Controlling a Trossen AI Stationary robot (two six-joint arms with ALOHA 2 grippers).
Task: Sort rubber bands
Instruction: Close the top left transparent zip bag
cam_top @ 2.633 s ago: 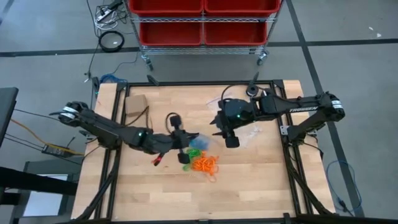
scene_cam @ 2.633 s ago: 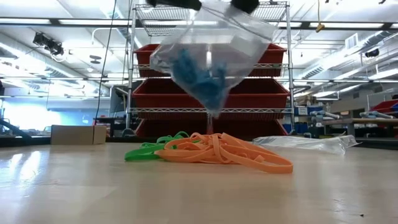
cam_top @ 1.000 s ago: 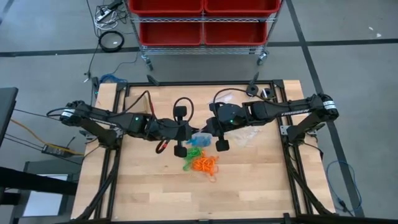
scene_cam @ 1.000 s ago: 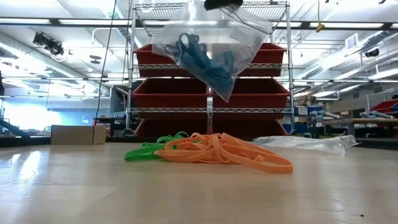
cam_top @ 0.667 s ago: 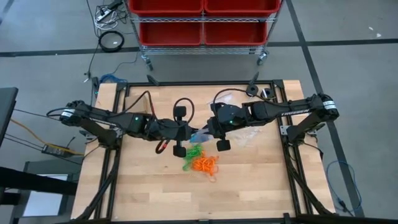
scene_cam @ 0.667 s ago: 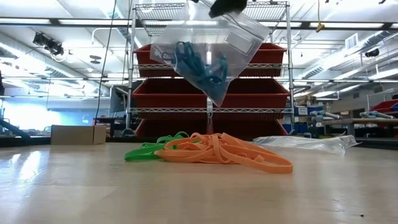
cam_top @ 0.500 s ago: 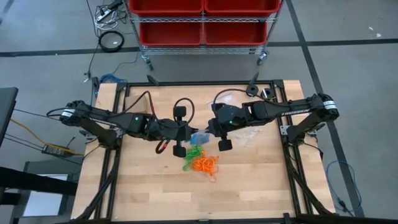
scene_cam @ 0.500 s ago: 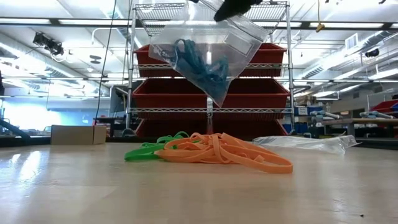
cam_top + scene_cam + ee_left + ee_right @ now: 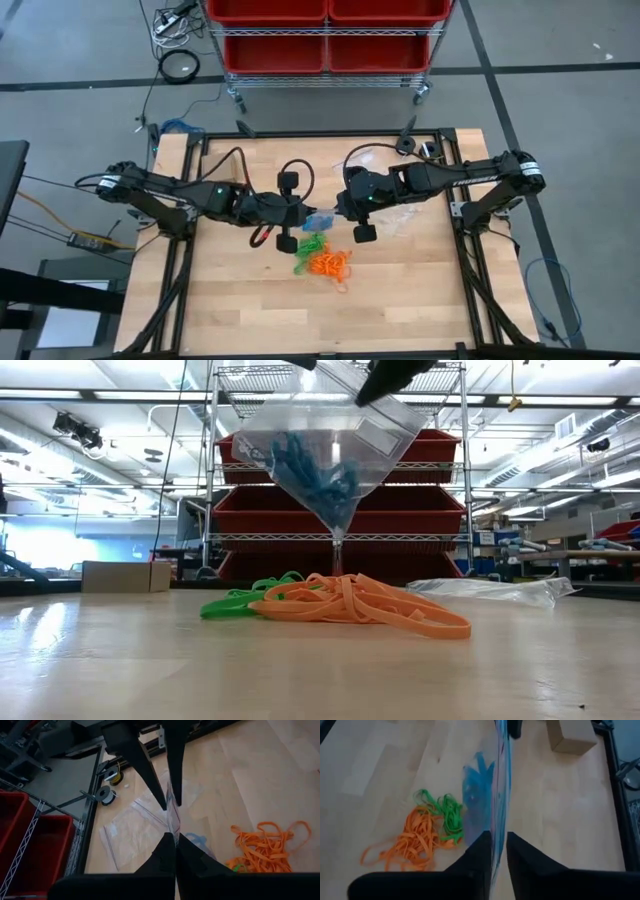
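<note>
Right now my blue bands (image 9: 318, 475) hang inside a clear bag (image 9: 335, 435) above the table (image 9: 250, 300), over the orange (image 9: 328, 264) and green bands (image 9: 311, 245). Left gripper (image 9: 175, 837) is clenched on the bag's edge; right gripper (image 9: 498, 840) straddles the edge, fingers slightly parted.

Wooden table (image 9: 230, 290) filled mid-frame: orange bands (image 9: 330, 264) and green bands (image 9: 312, 245) lay centre, clear bags (image 9: 395, 217) right, cardboard box (image 9: 125, 575) far left.
</note>
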